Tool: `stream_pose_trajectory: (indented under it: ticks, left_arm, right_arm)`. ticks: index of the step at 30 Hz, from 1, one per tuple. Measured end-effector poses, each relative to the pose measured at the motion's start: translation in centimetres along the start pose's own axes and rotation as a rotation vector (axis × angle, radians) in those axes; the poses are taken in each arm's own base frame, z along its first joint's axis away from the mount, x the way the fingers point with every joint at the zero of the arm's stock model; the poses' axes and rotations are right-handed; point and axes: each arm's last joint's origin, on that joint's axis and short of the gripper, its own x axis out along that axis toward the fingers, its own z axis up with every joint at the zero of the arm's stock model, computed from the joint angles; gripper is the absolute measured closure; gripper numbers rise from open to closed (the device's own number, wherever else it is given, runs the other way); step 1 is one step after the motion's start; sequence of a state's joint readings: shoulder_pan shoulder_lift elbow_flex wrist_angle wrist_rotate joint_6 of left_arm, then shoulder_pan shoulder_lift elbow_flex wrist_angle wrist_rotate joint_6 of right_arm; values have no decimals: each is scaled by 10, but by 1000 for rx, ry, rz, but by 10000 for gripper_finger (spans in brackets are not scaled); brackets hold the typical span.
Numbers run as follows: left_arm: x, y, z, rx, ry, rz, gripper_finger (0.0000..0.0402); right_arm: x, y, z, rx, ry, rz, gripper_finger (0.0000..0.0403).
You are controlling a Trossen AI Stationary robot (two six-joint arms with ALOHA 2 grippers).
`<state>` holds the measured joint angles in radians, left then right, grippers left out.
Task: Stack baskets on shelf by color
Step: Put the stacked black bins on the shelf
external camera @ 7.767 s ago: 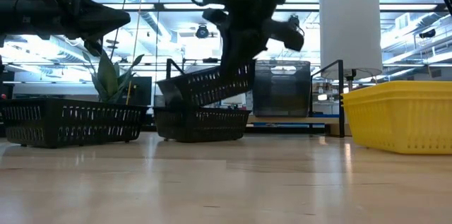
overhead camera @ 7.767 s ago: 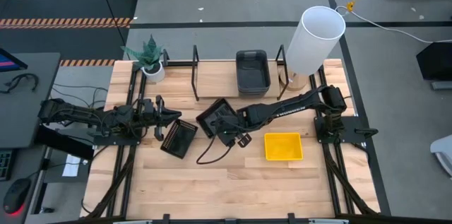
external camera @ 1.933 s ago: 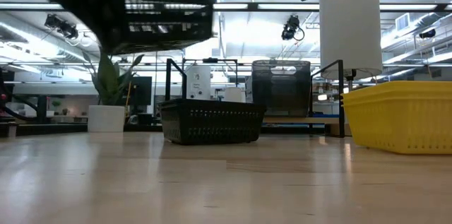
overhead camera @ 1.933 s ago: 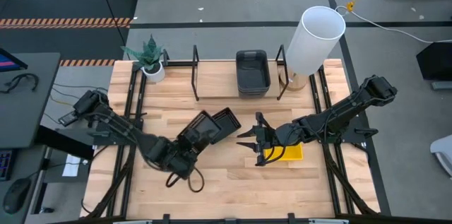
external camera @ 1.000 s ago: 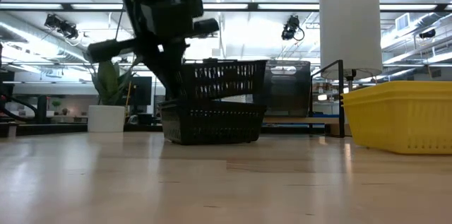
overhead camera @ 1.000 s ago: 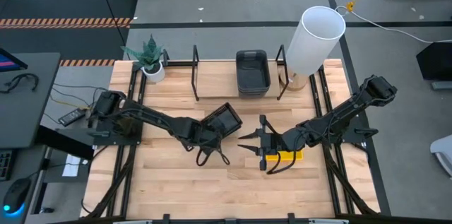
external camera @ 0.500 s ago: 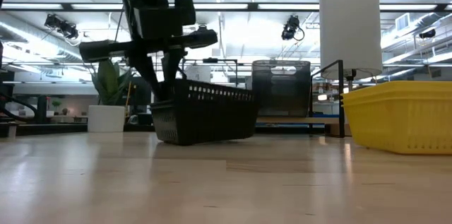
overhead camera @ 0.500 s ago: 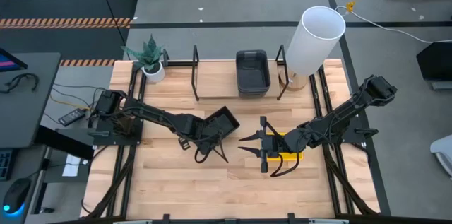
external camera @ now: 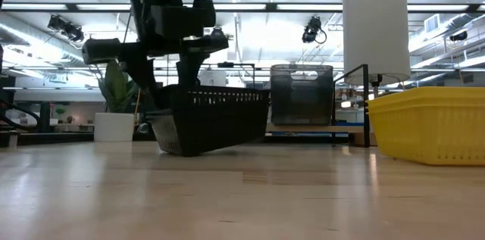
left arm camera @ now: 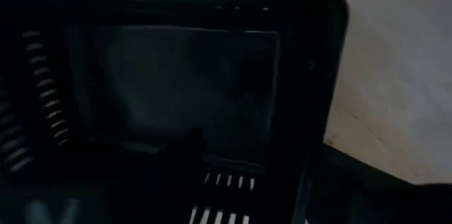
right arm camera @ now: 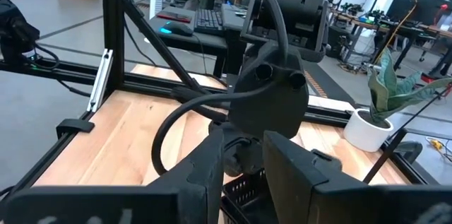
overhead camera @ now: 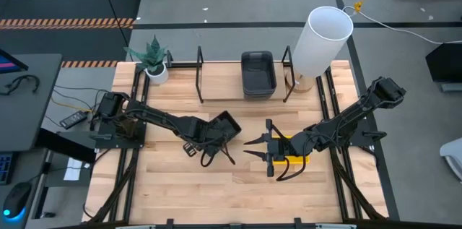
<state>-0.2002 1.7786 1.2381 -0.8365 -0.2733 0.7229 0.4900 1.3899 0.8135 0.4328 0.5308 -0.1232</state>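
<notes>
While the left gripper [overhead camera: 208,144] was reached in over the black slatted baskets [overhead camera: 222,127] at the middle of the table [overhead camera: 216,193], its fingers were seen partly open about the near wall. The black baskets were nested, one inside another, and recorded as tilted in the low view, one end lifted off the tabletop. Just beside them, the right gripper [overhead camera: 260,149] was held above the table, fingers parted and empty, ahead of a yellow basket [overhead camera: 294,150]. Farther back, dark grey baskets [overhead camera: 258,74] were stacked on the shelf [overhead camera: 220,84], between black uprights. A potted plant [overhead camera: 153,61] and a white cylinder [overhead camera: 320,41] were noted at the shelf's ends.
</notes>
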Motion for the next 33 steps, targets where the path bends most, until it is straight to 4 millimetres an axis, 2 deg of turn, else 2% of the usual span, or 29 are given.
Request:
stream_pose_trajectory:
  ticks: [7, 14, 19, 26, 33]
  left_arm:
    - [-22, 13, 1, -84, -18, 38, 222]
    - [-31, 9, -5, -157, 36, -69, 246]
    - [-21, 6, -2, -202, 6, -90, 250]
    - [-2, -7, 5, -170, 11, 61, 251]
    - [7, -19, 6, -209, 8, 63, 275]
  right_arm:
    - [0, 0, 0, 0, 1, 0, 298]
    - [0, 0, 0, 6, 2, 1, 298]
    - [0, 0, 0, 7, 2, 1, 298]
    - [0, 0, 0, 15, 0, 1, 298]
    - [0, 0, 0, 15, 0, 1, 298]
